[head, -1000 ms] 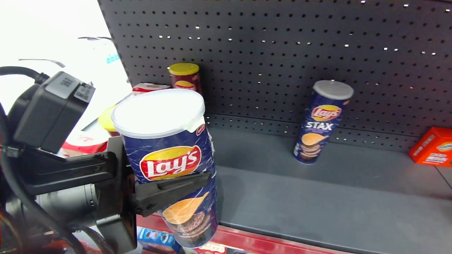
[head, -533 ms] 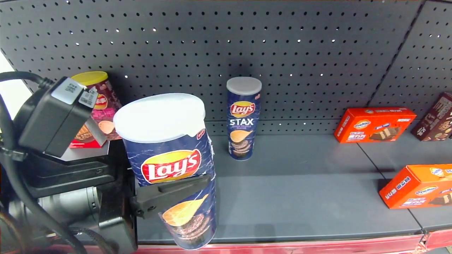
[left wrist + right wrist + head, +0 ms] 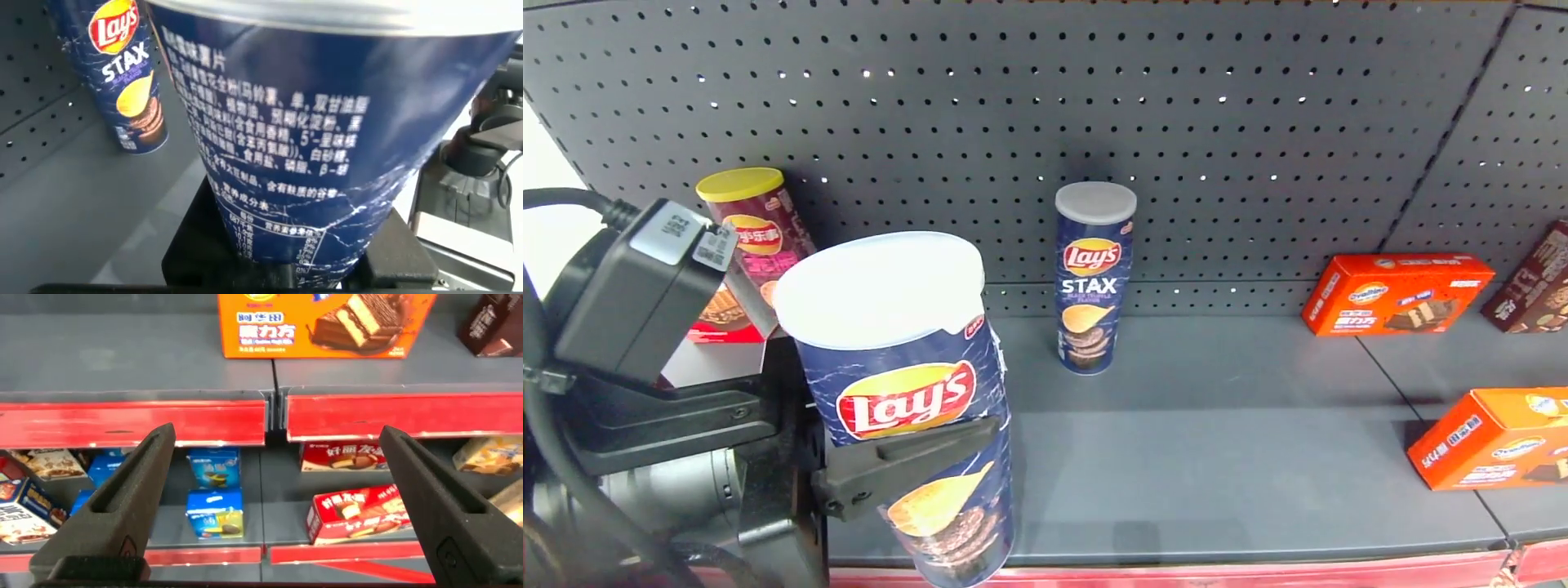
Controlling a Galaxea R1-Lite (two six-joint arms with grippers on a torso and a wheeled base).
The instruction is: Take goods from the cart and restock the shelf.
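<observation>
Since a second ago my head camera has swung across, so the bay now sits square before me and the boxes at the far end have come into frame. That is the view shifting, not the goods. The left gripper (image 3: 947, 400) has kept its clamp throughout, closed on the held can (image 3: 898, 359), which hangs a little tilted over the front edge of the shelf (image 3: 1217, 457) at its left end. One black wedge-shaped finger (image 3: 907, 457) lies across the printed side. The can is a tall dark blue cylinder with a glossy wrap and a flat, pale plastic lid. In the left wrist view its back panel of small print (image 3: 310, 122) sits close to the lens. A matching standing can (image 3: 1092, 278) is upright near the grey perforated pegboard (image 3: 1176, 122), well apart from the held one. A maroon can (image 3: 756, 229) with a yellow lid leans at the far left. Two orange cartons (image 3: 1396, 292) (image 3: 1490, 449) lie flat on the matte grey deck, with a brown carton (image 3: 1531, 282) beyond them. My right gripper (image 3: 278, 437) is spread wide with nothing between its fingers, facing the red rails (image 3: 131, 425) of the lower shelves.
</observation>
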